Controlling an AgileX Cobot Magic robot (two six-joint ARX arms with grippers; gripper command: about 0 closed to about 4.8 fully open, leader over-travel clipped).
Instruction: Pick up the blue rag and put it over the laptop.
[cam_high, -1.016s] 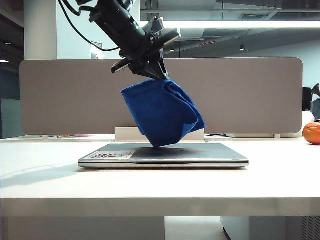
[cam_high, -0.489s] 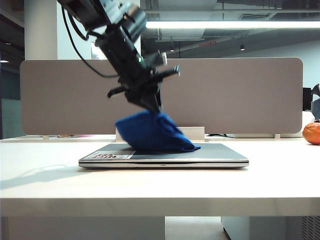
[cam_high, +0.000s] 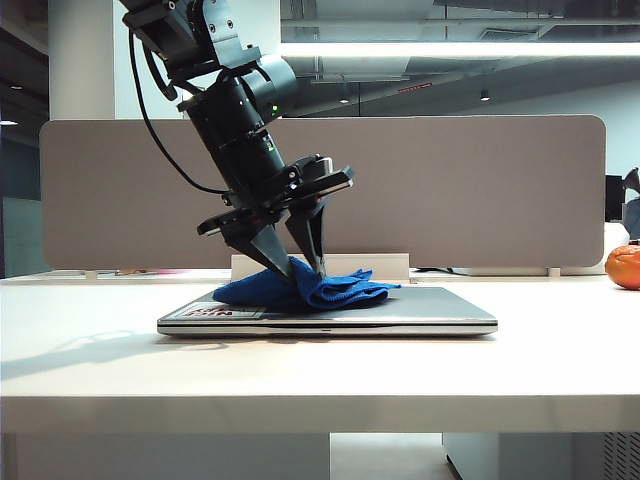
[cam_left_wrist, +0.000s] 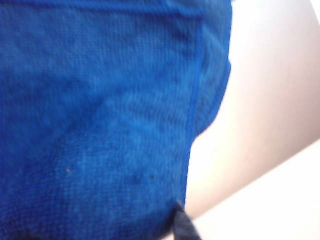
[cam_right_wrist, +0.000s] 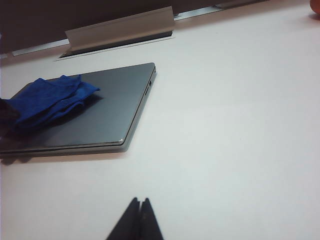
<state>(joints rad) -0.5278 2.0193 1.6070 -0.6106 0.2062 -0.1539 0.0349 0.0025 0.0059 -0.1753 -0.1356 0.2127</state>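
Exterior view: the royal-blue nubby microfibre rag (cam_high: 310, 290) lies crumpled in a low heap on the closed lid of the thin silver-grey laptop (cam_high: 430, 312), left of its middle, on the white table (cam_high: 560, 360); the left hand (cam_high: 298, 268) stands over it, jaws parted, tips in the folds.

Left wrist view: blue cloth (cam_left_wrist: 100, 120) fills most of the frame.

Right wrist view: the right hand (cam_right_wrist: 139, 201), tips together, hangs above bare table.
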